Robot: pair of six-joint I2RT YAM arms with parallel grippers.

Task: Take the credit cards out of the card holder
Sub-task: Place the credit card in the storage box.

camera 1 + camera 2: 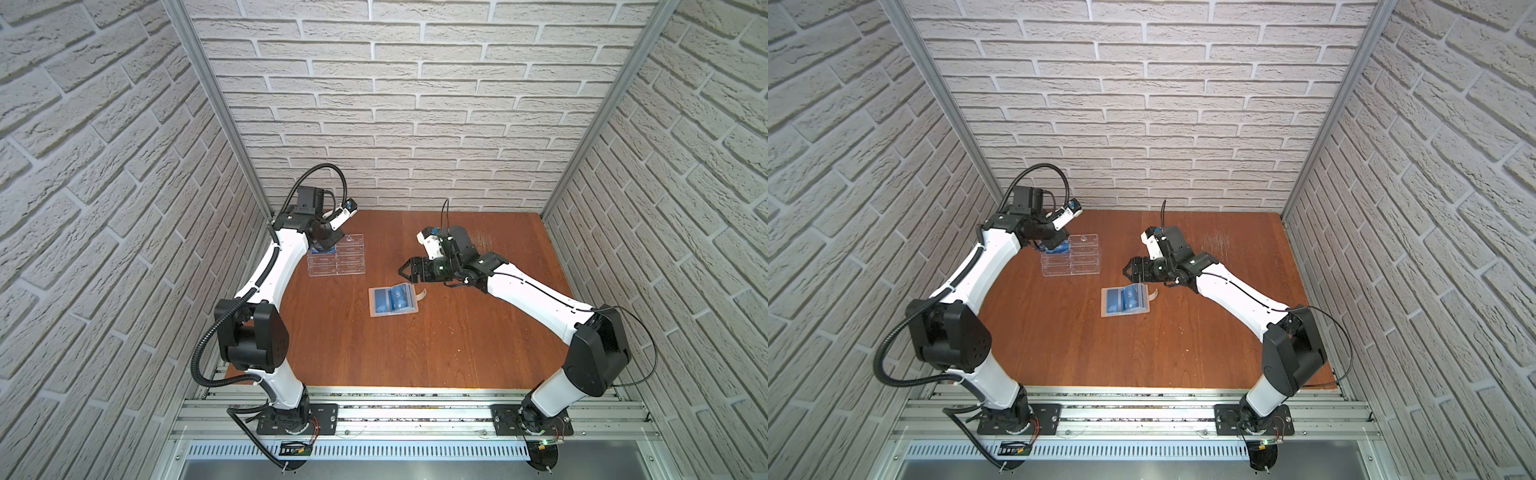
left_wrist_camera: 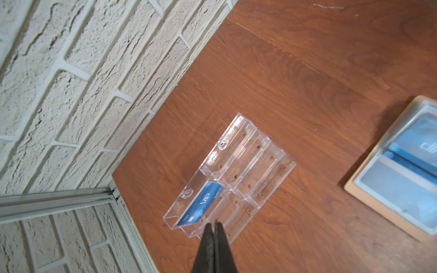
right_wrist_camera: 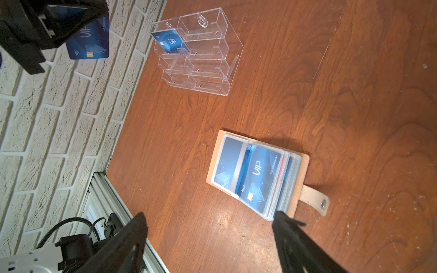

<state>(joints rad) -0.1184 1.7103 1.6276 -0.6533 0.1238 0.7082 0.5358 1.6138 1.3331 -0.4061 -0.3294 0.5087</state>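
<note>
The tan card holder lies open near the table's middle, strap to the right. Blue credit cards sit in its clear sleeves. My right gripper hovers open just behind and right of the holder, nothing between its fingers. Both fingertips are well above the sleeve pages. My left gripper is shut over the back-left corner of the clear rack. The right wrist view shows a blue credit card clamped in it. Another card stands in a rack slot.
The clear acrylic tiered rack stands at the back left, close to the side wall and its metal post. Brick-pattern walls close the table on three sides. An aluminium rail runs along the front edge.
</note>
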